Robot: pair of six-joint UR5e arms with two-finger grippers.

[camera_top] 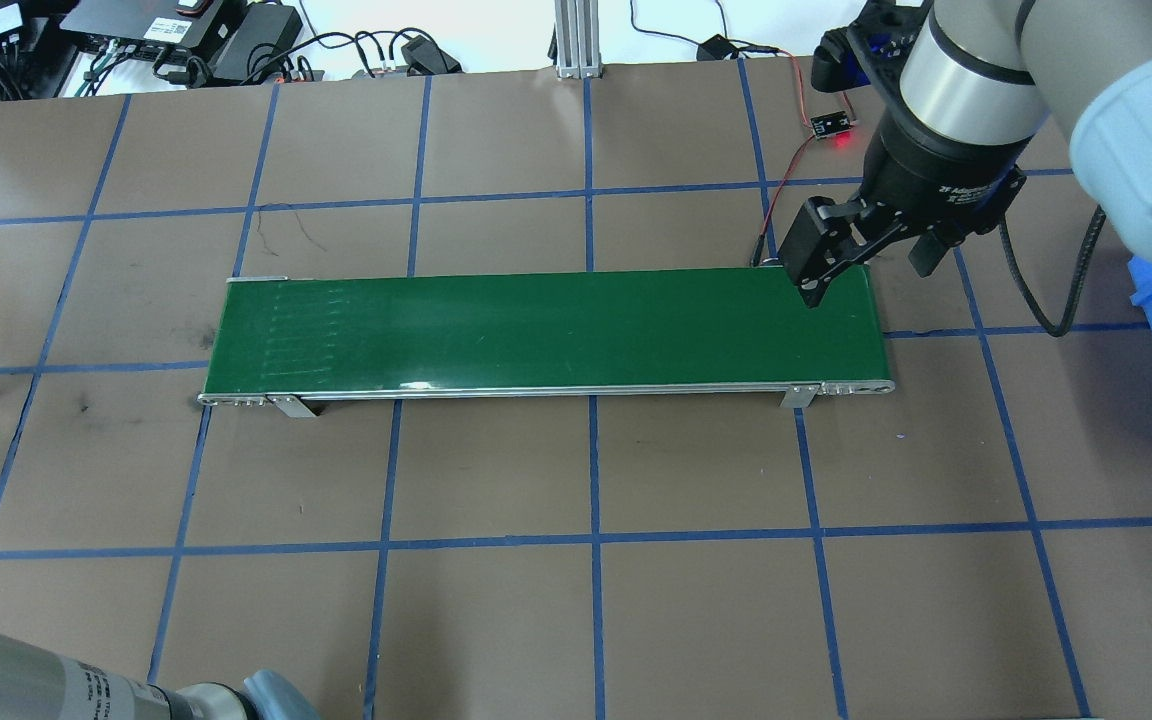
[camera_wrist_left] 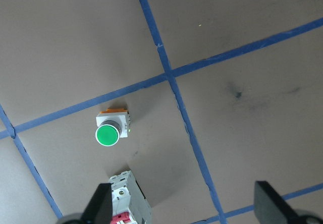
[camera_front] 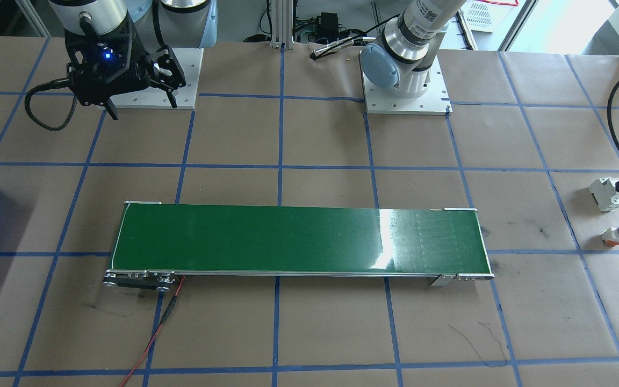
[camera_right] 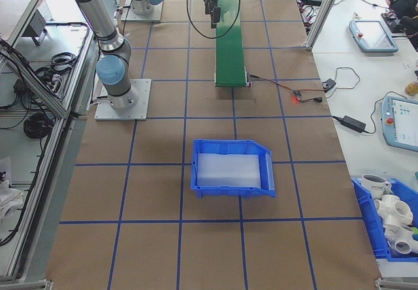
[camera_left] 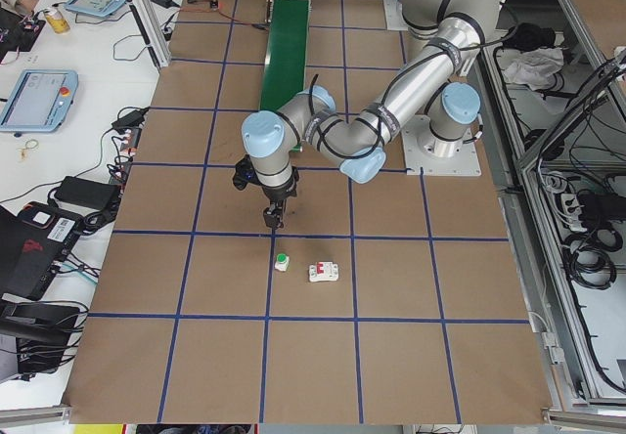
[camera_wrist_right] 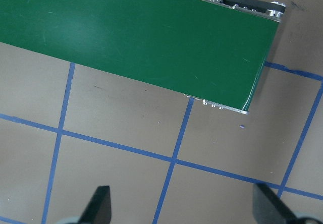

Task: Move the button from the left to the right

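The button, with a round green cap, white body and orange base, lies on the brown table at the robot's left end, also seen in the front view and the left side view. My left gripper hovers above the table beside it, open and empty. The button lies ahead of the fingers, apart from them. My right gripper hangs open and empty over the table beside the right end of the green conveyor belt, well clear of the belt.
A white circuit breaker with red levers lies close to the button, under the left finger. A blue bin sits beyond the belt's right end. A red wire runs from the belt's motor end.
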